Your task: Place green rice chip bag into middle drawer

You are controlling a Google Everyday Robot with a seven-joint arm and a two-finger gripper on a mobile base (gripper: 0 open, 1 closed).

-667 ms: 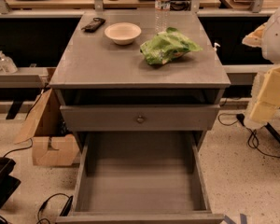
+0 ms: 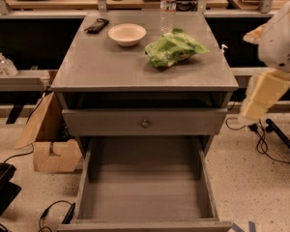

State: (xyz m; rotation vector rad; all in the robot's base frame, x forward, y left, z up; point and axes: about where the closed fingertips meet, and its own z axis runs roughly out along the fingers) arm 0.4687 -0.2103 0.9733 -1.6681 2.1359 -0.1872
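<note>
The green rice chip bag (image 2: 174, 47) lies crumpled on the grey cabinet top (image 2: 111, 71), right of centre. The middle drawer (image 2: 145, 190) is pulled wide open at the bottom of the view, and its flat grey floor is bare. My gripper (image 2: 262, 96) shows as a cream-coloured block on the white arm at the right edge. It hangs beside the cabinet's right side, above the level of the top, apart from the bag and the drawer.
A white bowl (image 2: 127, 34), a clear water bottle (image 2: 168, 1) and a small black object (image 2: 96, 25) share the cabinet top. The drawer front with a knob (image 2: 145, 123) is shut above the open drawer. A cardboard box (image 2: 50, 144) and cables lie on the floor at the left.
My arm at the right edge has shifted slightly left toward the cabinet. The bag, bowl and drawer have not moved.
</note>
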